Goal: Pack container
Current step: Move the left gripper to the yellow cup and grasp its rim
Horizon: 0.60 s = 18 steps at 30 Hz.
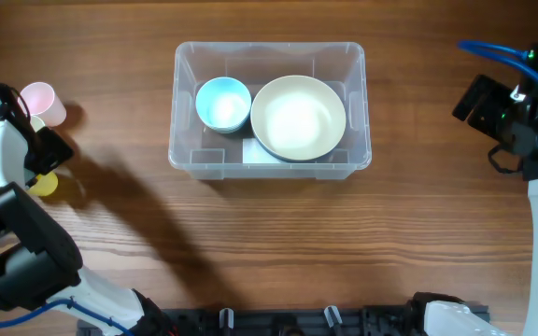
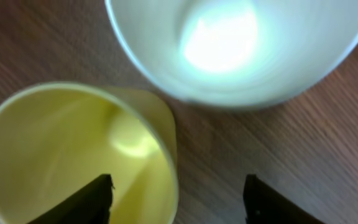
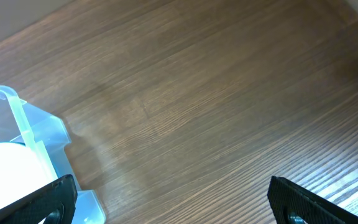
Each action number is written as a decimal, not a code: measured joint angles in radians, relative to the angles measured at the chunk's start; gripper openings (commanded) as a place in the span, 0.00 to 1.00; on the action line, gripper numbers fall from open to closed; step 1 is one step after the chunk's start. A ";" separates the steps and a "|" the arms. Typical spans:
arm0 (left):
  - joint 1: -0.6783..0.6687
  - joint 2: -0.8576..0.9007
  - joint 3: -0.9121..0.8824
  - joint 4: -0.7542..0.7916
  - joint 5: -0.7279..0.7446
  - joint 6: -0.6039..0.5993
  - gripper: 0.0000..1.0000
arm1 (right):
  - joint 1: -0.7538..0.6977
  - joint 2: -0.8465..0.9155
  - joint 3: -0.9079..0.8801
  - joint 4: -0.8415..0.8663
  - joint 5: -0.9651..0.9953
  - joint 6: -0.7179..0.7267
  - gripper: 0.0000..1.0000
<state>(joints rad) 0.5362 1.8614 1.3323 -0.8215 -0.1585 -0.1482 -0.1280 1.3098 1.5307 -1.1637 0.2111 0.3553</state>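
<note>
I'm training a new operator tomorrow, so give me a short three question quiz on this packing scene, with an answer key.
1. True or false: the container holds a blue bowl and a cream bowl.
2. Which cup's wall does the left end effector straddle? A) pink B) yellow C) green
3. Fill in: the right end effector is ___ and holds nothing.
Key: 1 true; 2 B, the yellow cup; 3 open.
</note>
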 measured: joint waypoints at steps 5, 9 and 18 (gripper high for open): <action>0.000 0.000 0.000 0.008 0.000 0.008 0.40 | 0.000 0.000 0.000 0.000 0.000 0.000 1.00; 0.000 0.000 0.000 0.007 0.000 0.011 0.28 | 0.000 0.000 0.000 0.000 0.000 0.000 1.00; 0.000 0.000 0.000 -0.003 0.001 0.014 0.04 | 0.000 0.000 0.000 0.000 0.000 0.000 1.00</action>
<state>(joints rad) 0.5362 1.8614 1.3323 -0.8242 -0.1577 -0.1345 -0.1280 1.3098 1.5307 -1.1637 0.2111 0.3553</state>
